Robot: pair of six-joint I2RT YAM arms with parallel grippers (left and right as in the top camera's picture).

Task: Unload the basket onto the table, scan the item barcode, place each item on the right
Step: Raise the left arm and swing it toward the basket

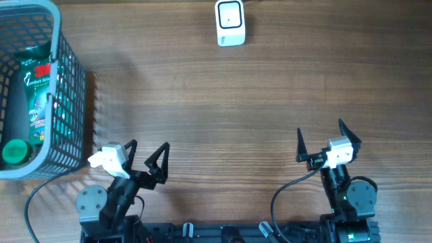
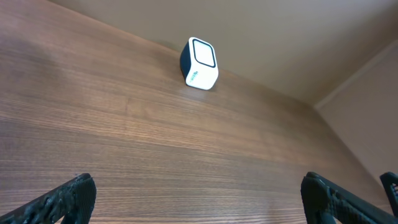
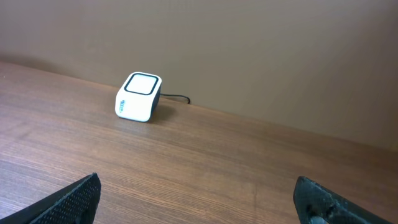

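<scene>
A white barcode scanner (image 1: 230, 22) with a dark-rimmed white window stands at the table's far edge; it also shows in the left wrist view as the scanner (image 2: 199, 63) and in the right wrist view as the scanner (image 3: 138, 96). The item, a green and white package (image 1: 37, 94), lies in the grey basket (image 1: 73, 101) at the far left, beside a green-capped container (image 1: 15, 152). My left gripper (image 1: 147, 150) is open near the front edge, right of the basket, with nothing between its fingers. My right gripper (image 1: 320, 137) is open at the front right, also holding nothing.
A black cable (image 3: 177, 98) runs from the back of the scanner toward the wall. Bare wooden tabletop (image 1: 216, 115) stretches between the grippers and the scanner. The basket's wire side stands close to the left gripper.
</scene>
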